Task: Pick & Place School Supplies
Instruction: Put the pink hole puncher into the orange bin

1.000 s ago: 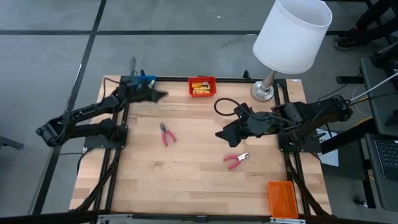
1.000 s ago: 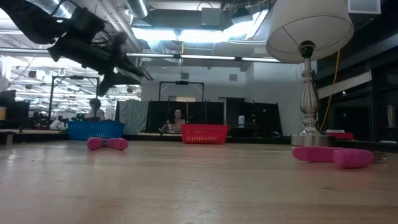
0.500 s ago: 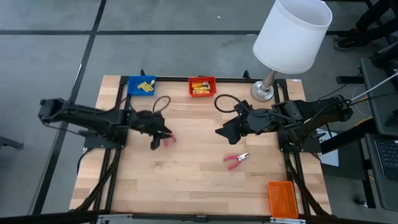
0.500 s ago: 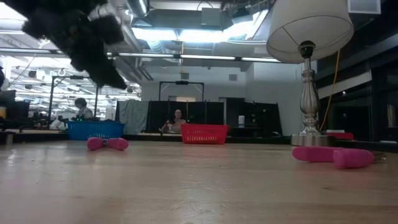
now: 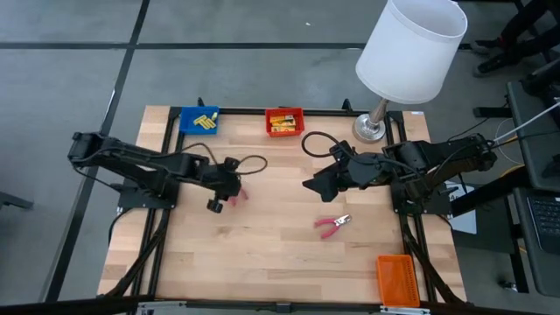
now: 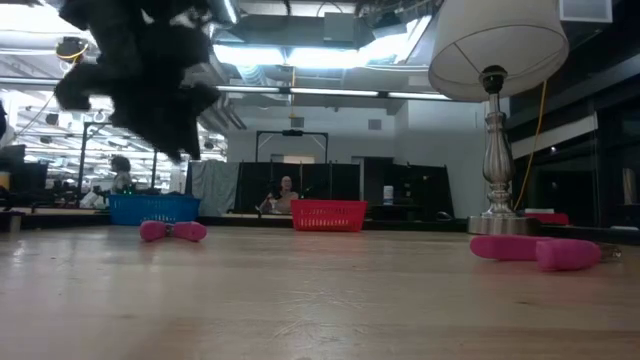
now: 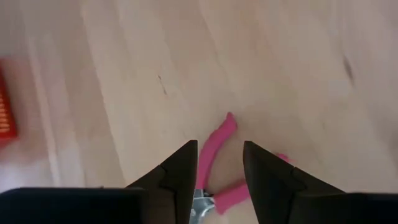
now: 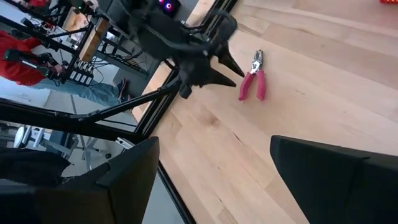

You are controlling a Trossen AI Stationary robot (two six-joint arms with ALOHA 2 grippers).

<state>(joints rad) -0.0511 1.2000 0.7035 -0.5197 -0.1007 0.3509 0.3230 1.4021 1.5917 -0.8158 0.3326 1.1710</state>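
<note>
Left gripper point(image 7: 217, 171) has swung from the blue tray point(image 5: 187, 122) to the pink pliers point(image 7: 216, 149) — fingers part-open, handle between the tips, not gripped. Next: descend, close. Right gripper point(image 5: 312, 187) waits wide open.

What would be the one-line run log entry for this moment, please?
left gripper: open, above left pink pliers, not gripping | right gripper: open, waiting mid-table | second pliers: on table, untouched

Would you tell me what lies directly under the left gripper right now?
Under the left gripper, a pair of pink-handled pliers lies on the wooden table; the open fingers straddle one handle. The pliers' metal tip is mostly hidden behind the fingers.
</note>
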